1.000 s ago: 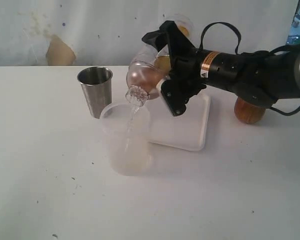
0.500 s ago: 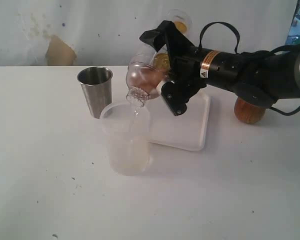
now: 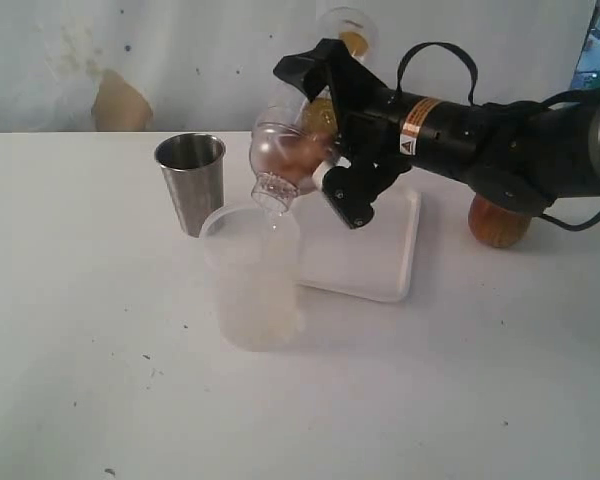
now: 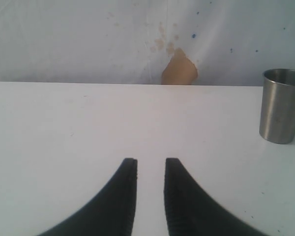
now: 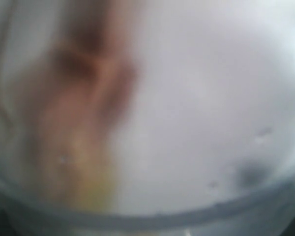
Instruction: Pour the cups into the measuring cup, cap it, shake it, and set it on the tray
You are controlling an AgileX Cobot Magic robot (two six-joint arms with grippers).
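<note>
Since a second ago the right pincer (image 3: 325,140) has rolled further over, so the clear bottle-shaped cup (image 3: 280,160) it carries is tipped more steeply, its base lifted higher and the falling stream thinned to a faint thread. The pincer stands wide, clamped across the body of this bottle-shaped cup, one black finger (image 3: 300,68) above it and the other below. The bottle-shaped cup slants with its narrow neck at the bottom, well off the table (image 3: 100,350).

Directly under that neck, just below the pincer, stands the frosted measuring cup (image 3: 250,290), upright, with cloudy liquid in it. The neck hangs just above its rim; whether they touch cannot be told. Beneath the pincer's wrist lies the white tray (image 3: 380,270), flat on the table and close against the frosted cup. Further out, past the frosted cup on the side away from the arm, the steel tumbler (image 3: 191,180) stands upright. Back along the forearm, partly hidden behind it, sits the wooden cup (image 3: 500,225), beside the tray.

The right wrist view is a blur of milky curved plastic with a brownish smear.

The left pincer (image 4: 151,169) hangs over bare table, its jaws narrow with only a slim gap and nothing between them; the steel tumbler stands well ahead of it and off to one side.
</note>
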